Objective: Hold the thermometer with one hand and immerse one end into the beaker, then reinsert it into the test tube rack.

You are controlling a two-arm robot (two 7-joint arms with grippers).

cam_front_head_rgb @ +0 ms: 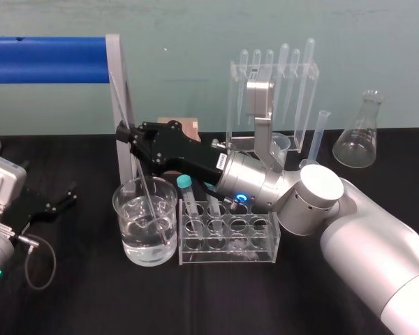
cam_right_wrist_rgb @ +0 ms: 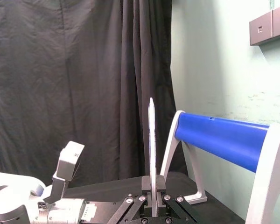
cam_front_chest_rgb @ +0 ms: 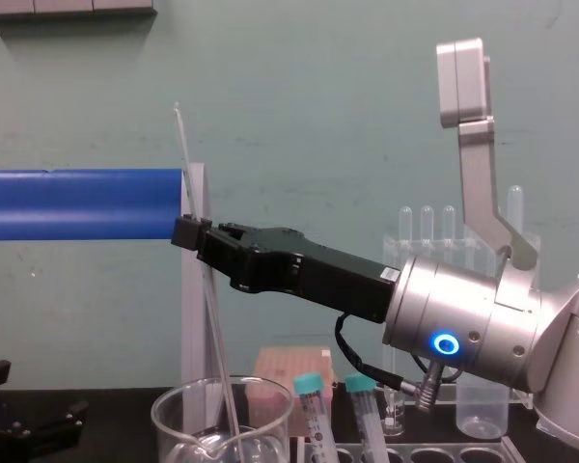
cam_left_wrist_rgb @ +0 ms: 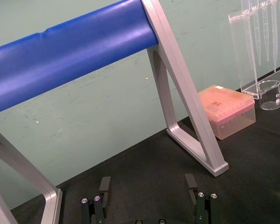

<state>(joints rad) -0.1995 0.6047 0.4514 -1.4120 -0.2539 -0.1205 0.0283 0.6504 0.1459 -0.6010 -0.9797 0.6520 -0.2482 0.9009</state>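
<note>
The right gripper [cam_front_head_rgb: 128, 135] hangs above the beaker [cam_front_head_rgb: 122, 213], its long black fingers shut tight on the thermometer [cam_front_head_rgb: 152, 199] partway up the rod. The rod's long axis is steep but not plumb. Its lower end dips into the beaker's water near the right-hand wall, and its upper end leans out over the beaker's left rim, well above the gripper. It is a very thin clear glass rod with what looks like a reddish tip. The test tube rack [cam_front_head_rgb: 272, 241] stands just right of the beaker, so I judge the next move to be a lift along the rod's axis, then a short carry right to an open hole. The left gripper [cam_front_head_rgb: 63, 197] rests well left of the beaker, fingers spread and empty. Behind the beaker stands a pipette stand [cam_front_head_rgb: 234, 105].
</note>
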